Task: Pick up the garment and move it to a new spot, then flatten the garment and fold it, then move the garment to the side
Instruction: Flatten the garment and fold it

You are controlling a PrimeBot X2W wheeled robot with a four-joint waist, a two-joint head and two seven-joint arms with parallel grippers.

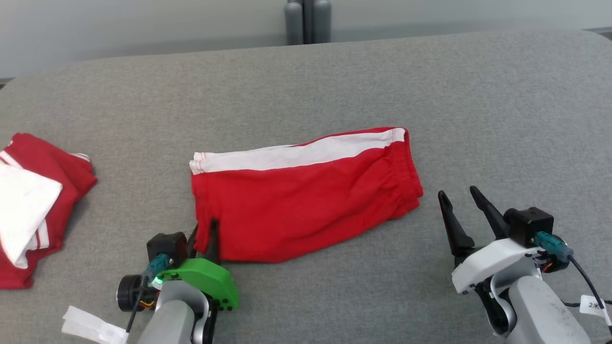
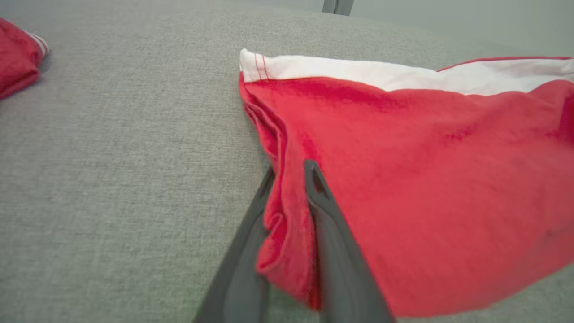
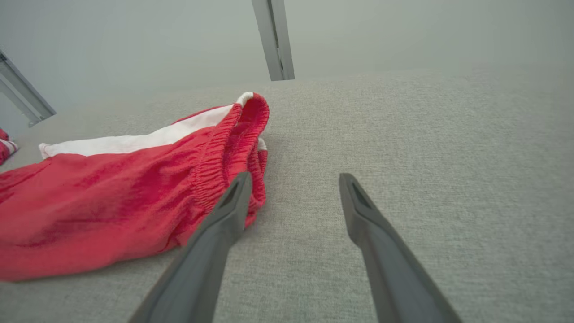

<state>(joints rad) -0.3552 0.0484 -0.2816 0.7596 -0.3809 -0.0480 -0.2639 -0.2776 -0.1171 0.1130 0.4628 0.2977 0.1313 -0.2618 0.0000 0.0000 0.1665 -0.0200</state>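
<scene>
At the far left of the head view, a folded pile of red and white cloth (image 1: 28, 205) lies on the grey fabric-covered counter (image 1: 334, 81). At lower left, the left claw (image 1: 204, 227) is pinched narrow on the near left hem corner of the red shorts with a white side stripe (image 1: 306, 200), which lie flat at centre frame. At lower right, the right claw (image 1: 457, 191) stands wide and empty, just beside the gathered waistband.
</scene>
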